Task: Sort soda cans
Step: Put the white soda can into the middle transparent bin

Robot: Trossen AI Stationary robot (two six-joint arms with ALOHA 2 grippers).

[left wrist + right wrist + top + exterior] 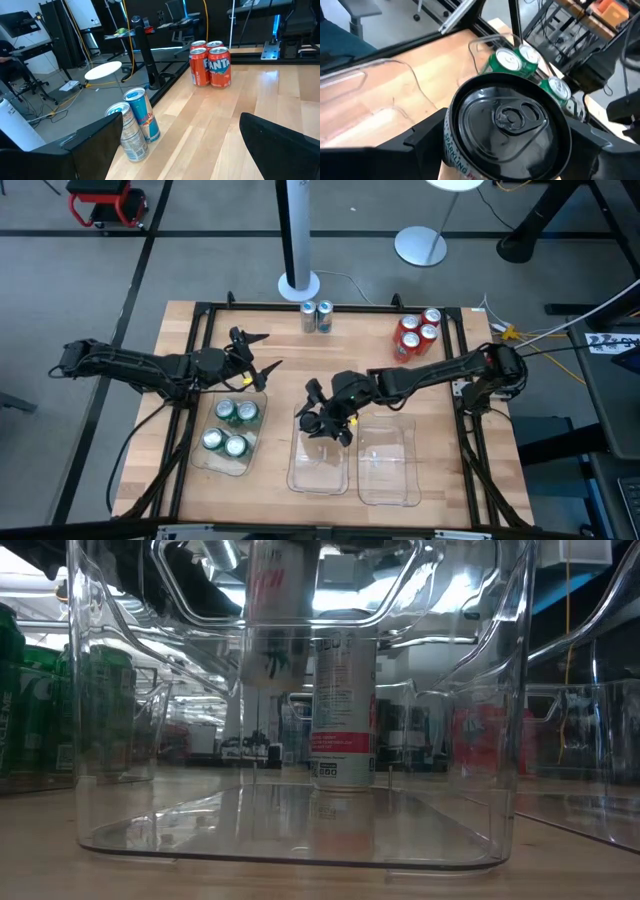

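Note:
My right gripper (326, 423) reaches in from the table's right and is shut on a pale soda can with a black top (507, 117), over the far end of the middle clear tray (318, 465). In the low view this can (270, 625) hangs high inside the tray walls. Several green cans (232, 428) stand in the left tray (222, 465). Several red cans (417, 332) and two silver cans (316, 316) stand on their bases on the table near the far edge. My left gripper (262, 352) waits open beyond the left tray, holding nothing. My right gripper pinches the can's side wall just under the top rim (451, 131). One finger (415, 137) is on one side and the other finger (592, 142) on the opposite side. The fingers come slanting down from the table's right. The can hangs below them, slightly tilted, clear of the tray floor.
The right clear tray (388, 465) lies beside the middle one. Another pale can (345, 710) shows upright through the tray walls; whether it stands inside or beyond, I cannot tell. A white pole base (298, 284) stands at the table's far edge.

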